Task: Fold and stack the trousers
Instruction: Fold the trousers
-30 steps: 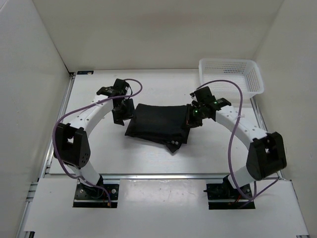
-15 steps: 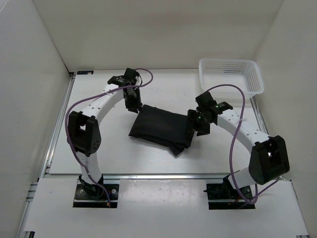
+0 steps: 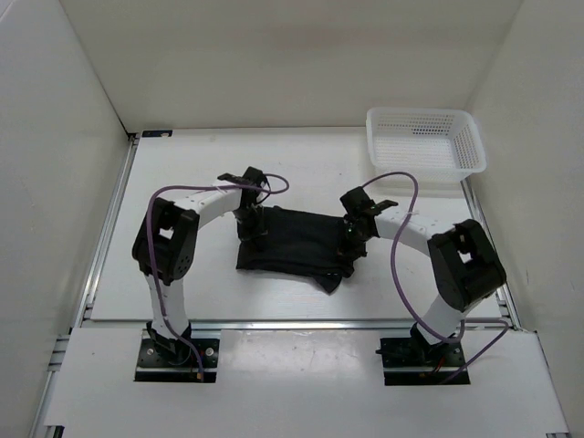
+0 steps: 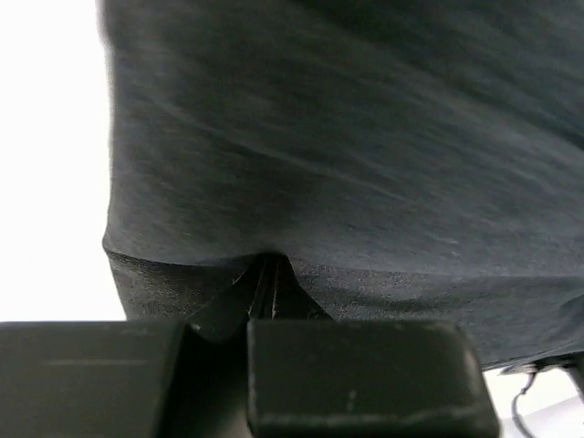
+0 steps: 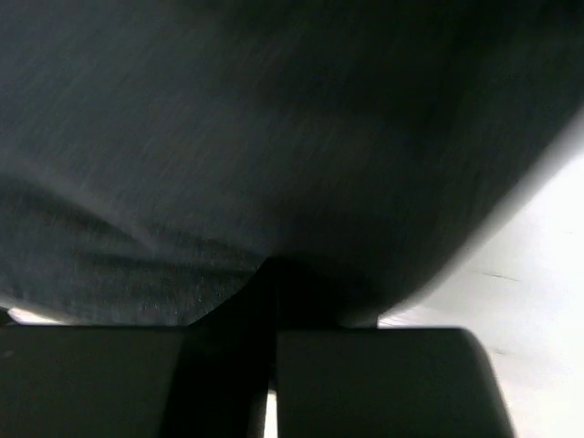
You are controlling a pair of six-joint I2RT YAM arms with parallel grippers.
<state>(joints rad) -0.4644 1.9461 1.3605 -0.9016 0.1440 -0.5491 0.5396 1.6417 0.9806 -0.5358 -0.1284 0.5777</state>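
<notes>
The black trousers (image 3: 297, 239) lie folded into a dark rectangle in the middle of the table, with a small flap sticking out at the near right corner. My left gripper (image 3: 252, 232) is down at their left edge. In the left wrist view its shut tips (image 4: 265, 276) pinch a pucker of the trousers' (image 4: 347, 155) edge. My right gripper (image 3: 351, 245) is at the right edge. In the right wrist view it (image 5: 271, 271) is shut with the trousers' (image 5: 237, 137) cloth bunched over its tips.
A white mesh basket (image 3: 425, 113) stands at the far right corner of the table. White walls close in the left, back and right sides. Purple cables loop over both arms.
My left gripper came from the trousers' far left corner down to their left edge and shut. The right gripper opened, moved in and shut again at the right edge.
</notes>
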